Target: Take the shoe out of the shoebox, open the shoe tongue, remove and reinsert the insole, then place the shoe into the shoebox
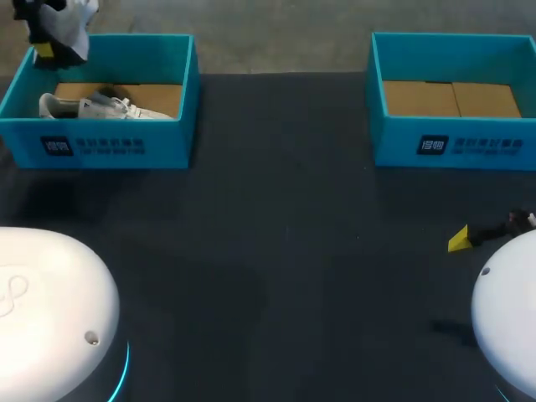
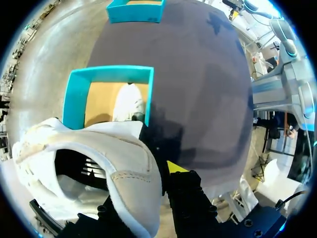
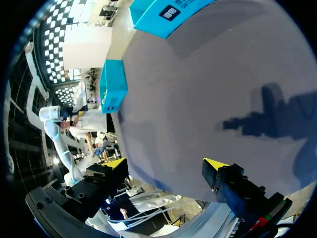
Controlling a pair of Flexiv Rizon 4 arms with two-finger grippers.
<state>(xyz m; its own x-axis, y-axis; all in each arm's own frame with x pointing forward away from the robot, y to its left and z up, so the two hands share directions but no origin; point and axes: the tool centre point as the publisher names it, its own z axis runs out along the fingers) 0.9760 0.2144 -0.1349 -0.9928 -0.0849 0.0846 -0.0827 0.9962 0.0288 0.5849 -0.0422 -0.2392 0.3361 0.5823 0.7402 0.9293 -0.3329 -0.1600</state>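
My left gripper [image 1: 46,46] hangs above the far left corner of the left teal shoebox [image 1: 100,146], shut on a white shoe [image 1: 79,15]. In the left wrist view this held shoe [image 2: 124,163] fills the foreground. Its side wall is pinched at the gripper [image 2: 144,178], and only one yellow fingertip [image 2: 173,167] shows beside it. A second white shoe [image 1: 100,106] lies on the cardboard floor of the box [image 2: 74,94] below. My right gripper [image 1: 466,238] hovers open over the table at the right, with nothing between its fingers [image 3: 166,163].
A second teal shoebox [image 1: 452,151] stands at the far right and holds only a cardboard liner. The dark table mat [image 1: 285,251] stretches between the boxes and my arms' white bases at the near corners.
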